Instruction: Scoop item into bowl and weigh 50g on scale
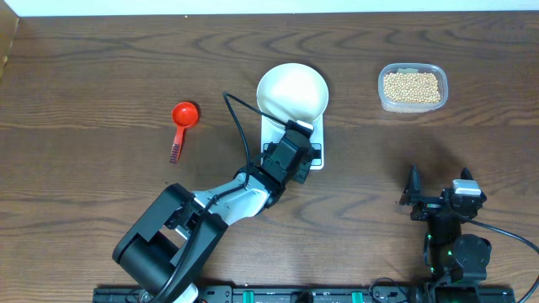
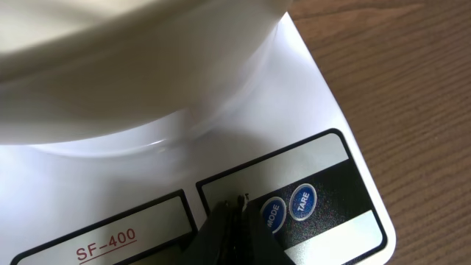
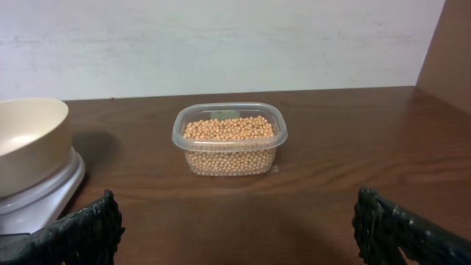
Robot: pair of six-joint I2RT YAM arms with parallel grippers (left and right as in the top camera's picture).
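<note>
Overhead, from the left of the worktop (image 1: 93, 76): a red scoop (image 1: 183, 118) lies alone; the white bowl (image 1: 292, 91) sits on the scale (image 1: 317, 130), and the left jaws, closed on nothing, point at its front panel beside the buttons (image 2: 302, 201). Further right the beans (image 1: 412, 87) fill a clear tub (image 1: 381, 94); the right jaws stand wide open.

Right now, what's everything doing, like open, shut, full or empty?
bowl, empty, on the scale
scale, carrying the bowl
tub, lid off, full of beans
scoop, empty, lying on the table
left gripper, shut, by the scale's buttons
right gripper, open, holding nothing
</note>
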